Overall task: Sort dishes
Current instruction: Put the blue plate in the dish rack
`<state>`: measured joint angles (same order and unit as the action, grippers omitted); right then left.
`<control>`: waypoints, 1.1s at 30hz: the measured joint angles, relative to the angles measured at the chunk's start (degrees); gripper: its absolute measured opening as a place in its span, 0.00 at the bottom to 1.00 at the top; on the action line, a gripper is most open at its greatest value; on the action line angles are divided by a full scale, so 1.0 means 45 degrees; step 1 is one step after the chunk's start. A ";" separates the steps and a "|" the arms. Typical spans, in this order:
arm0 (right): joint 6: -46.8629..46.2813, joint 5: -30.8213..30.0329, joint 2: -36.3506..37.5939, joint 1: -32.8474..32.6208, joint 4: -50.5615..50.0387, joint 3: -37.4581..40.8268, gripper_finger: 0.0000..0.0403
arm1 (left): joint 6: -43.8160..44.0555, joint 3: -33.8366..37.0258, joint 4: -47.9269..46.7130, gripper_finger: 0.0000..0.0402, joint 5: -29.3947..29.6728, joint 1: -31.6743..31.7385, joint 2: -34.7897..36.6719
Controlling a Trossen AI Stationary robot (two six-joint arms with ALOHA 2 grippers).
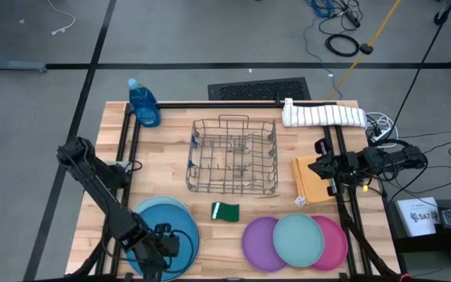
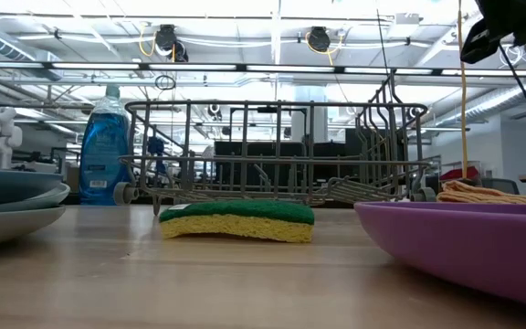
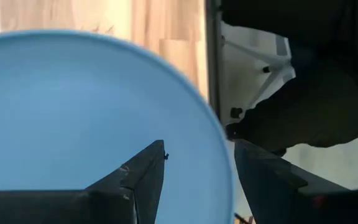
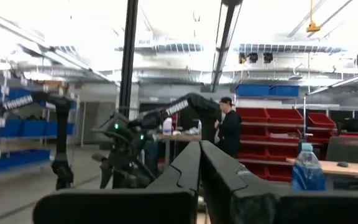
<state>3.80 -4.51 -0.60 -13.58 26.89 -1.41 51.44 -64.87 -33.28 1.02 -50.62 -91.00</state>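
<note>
Two large blue plates lie stacked at the table's near left (image 1: 171, 223), one showing lighter than the other; in the low view they are at the left edge (image 2: 7, 196). My left gripper (image 1: 163, 249) hangs over the stack's near side, open. In the left wrist view (image 3: 201, 146) one finger stands over the pale-blue plate (image 3: 73, 112) and the other outside its rim (image 3: 224, 168). The teal plate (image 1: 297, 239) lies overlapping the purple plate (image 1: 258, 244) and the pink plate (image 1: 338, 244) at near right. My right gripper (image 1: 318, 166), shut (image 4: 199, 149), waits above an orange cloth (image 1: 310, 182).
The grey wire rack (image 1: 233, 155) stands mid-table, with a green sponge (image 1: 225, 211) in front of it. A blue soap bottle (image 1: 143, 103) is at the far left, a rolled striped towel (image 1: 323, 116) at the far right. Bare wood (image 1: 171, 153) lies left of the rack.
</note>
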 joint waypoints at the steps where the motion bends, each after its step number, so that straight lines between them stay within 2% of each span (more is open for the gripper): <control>1: -0.0026 0.0003 0.0000 0.0000 0.0105 0.0000 0.02 | 0.0146 -0.0106 0.0009 0.48 0.0053 -0.0036 -0.0074; 13: -0.0032 -0.0002 0.0000 0.0000 0.0227 0.0000 0.02 | 0.1841 -0.2092 -0.0265 0.48 -0.0229 -0.1015 -0.2536; 23: -0.0030 -0.0002 0.0000 0.0000 0.0229 0.0000 0.02 | 0.2835 -0.4551 -0.3239 0.48 -0.1132 -0.1496 -0.4853; 33: 0.0009 -0.0002 0.0000 0.0000 0.0254 0.0000 0.02 | 0.3182 -0.5291 -0.4032 0.48 -0.0627 -0.1580 -0.5605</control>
<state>3.84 -4.51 -0.60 -13.58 28.03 -1.41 65.76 -88.68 -51.42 -1.80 -57.74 -116.23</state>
